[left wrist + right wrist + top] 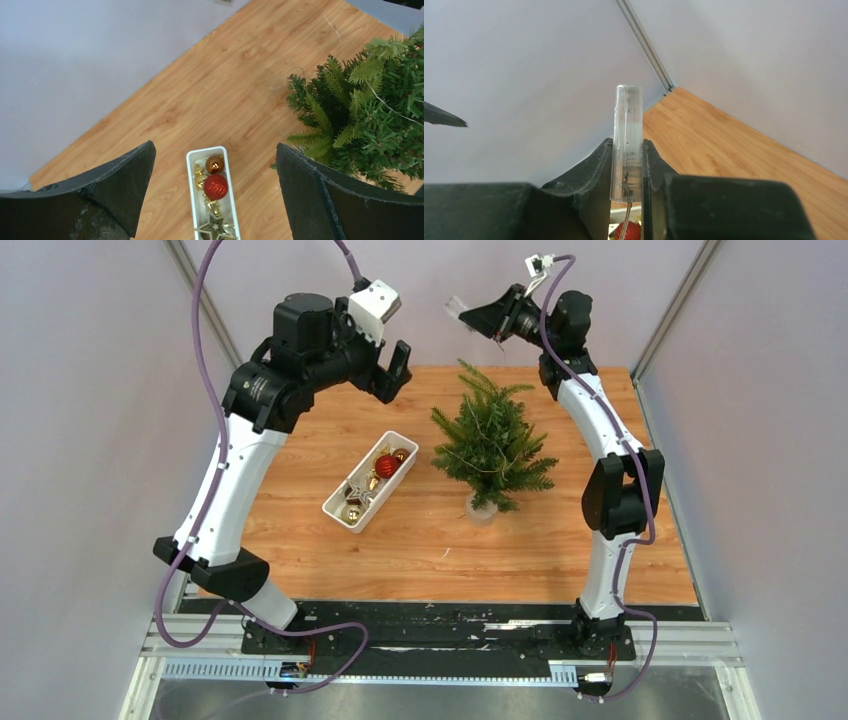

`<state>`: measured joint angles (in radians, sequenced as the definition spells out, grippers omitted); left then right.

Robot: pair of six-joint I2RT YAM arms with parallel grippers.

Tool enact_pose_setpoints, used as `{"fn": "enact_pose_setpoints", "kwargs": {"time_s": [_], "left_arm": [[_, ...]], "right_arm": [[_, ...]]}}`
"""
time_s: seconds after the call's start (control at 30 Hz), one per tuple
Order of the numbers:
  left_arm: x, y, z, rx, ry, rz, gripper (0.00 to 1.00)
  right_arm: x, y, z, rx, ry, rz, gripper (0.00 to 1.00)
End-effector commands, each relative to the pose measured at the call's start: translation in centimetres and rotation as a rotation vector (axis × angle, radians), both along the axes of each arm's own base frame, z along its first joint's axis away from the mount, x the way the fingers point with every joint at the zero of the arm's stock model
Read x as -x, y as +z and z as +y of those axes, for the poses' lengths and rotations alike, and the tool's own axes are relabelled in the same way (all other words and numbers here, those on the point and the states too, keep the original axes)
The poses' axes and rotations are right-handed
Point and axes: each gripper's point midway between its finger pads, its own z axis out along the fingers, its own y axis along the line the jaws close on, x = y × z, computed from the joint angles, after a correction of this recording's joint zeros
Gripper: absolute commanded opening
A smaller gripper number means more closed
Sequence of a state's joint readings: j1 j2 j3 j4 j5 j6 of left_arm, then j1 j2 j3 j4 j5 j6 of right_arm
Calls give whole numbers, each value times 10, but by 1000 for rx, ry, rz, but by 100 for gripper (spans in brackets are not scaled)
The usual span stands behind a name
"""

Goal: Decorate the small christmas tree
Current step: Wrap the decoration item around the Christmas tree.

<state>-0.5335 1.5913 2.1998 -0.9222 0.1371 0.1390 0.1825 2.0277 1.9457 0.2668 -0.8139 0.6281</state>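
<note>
Your wooden tabletop (420, 550) sits between pale grey walls (80, 390). The small christmas tree (492, 445) stands upright mid-table, bushy green on a clear base. At its 9 o'clock lies a white tray (190, 200) of red and gold baubles (387, 465). Beyond, at 11 o'clock, your left hand (392, 375) hovers spread wide. At 12 o'clock, your right hand (470, 312) pinches a clear tube (628, 115).

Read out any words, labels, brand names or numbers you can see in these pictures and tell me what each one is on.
None: no view shows any readable text.
No print shows on the white tray, the red ball in it, the small christmas tree or the clear plastic tube.
The arms' white casings: any marking is too small to tell.
</note>
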Motion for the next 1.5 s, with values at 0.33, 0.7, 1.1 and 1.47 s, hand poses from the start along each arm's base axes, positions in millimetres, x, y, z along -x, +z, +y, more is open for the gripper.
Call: {"fn": "enact_pose_setpoints", "kwargs": {"time_s": [0.33, 0.7, 1.1, 1.47], "left_arm": [[15, -20, -60, 242, -206, 232, 100], [-20, -62, -65, 138, -171, 209, 97], [-33, -82, -78, 141, -192, 238, 60], [-30, -91, -93, 160, -257, 274, 51]], "right_arm": [[45, 150, -7, -259, -3, -305, 0], [79, 209, 2, -380, 34, -414, 0], [78, 203, 5, -358, 23, -414, 0], [69, 188, 9, -357, 31, -374, 0]]}}
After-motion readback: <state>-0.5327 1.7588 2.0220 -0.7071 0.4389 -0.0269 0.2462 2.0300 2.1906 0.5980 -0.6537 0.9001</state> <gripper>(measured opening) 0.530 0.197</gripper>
